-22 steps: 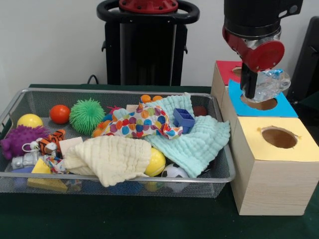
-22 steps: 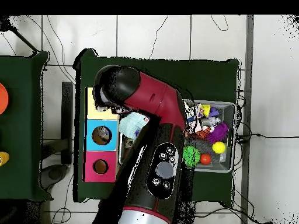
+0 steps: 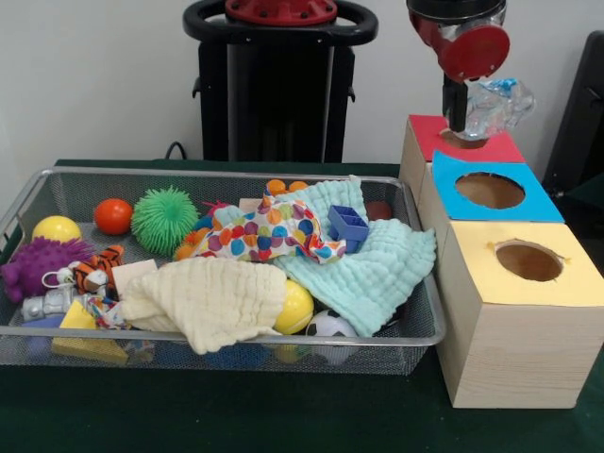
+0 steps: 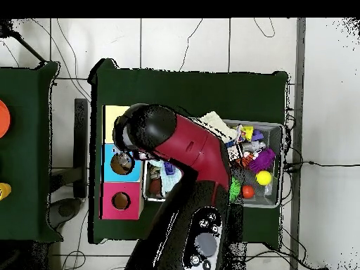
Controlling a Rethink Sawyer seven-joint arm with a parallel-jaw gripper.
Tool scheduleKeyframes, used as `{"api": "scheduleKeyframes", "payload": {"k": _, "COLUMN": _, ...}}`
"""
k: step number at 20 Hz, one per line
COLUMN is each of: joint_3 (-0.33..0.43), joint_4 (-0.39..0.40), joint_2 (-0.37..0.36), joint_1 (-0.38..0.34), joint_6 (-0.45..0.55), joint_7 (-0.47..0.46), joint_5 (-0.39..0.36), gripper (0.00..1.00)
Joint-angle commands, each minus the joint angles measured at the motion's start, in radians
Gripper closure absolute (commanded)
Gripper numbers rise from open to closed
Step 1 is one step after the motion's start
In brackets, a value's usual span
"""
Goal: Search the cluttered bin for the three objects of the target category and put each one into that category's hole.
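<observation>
The red and black arm (image 3: pixel 469 38) comes down into the front view at the top right, ending in a round red wrist plate with a dark stem pointing straight down below it. The gripper (image 3: pixel 460 123) hangs at the lower end of that stem, on the far right of the scene; its fingers cannot be told apart, so whether they are spread or closed is unclear. Seen from overhead, the arm (image 4: pixel 184 151) rises from its base at the bottom and slants up and to the left, its black rounded elbow at the end hiding the wrist and the gripper beneath it
</observation>
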Motion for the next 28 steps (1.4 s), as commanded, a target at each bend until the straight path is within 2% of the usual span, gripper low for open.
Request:
{"api": "scheduleKeyframes", "payload": {"k": 1, "joint_3": 0.070, "joint_4": 0.134, "joint_2": 0.007, "joint_1": -0.023, "joint_6": -0.106, "joint_7": 0.145, "joint_5": 0.044, "gripper": 1.00}}
{"api": "scheduleKeyframes", "payload": {"k": 15, "joint_3": 0.130, "joint_4": 0.205, "joint_2": 0.045, "joint_1": -0.019, "joint_6": -0.271, "joint_7": 0.127, "joint_5": 0.104, "gripper": 1.00}}
{"api": "scheduleKeyframes", "payload": {"k": 28, "joint_3": 0.156, "joint_4": 0.223, "joint_2": 0.072, "joint_1": -0.010, "joint_6": -0.341, "joint_7": 0.141, "joint_5": 0.132, "gripper": 1.00}}
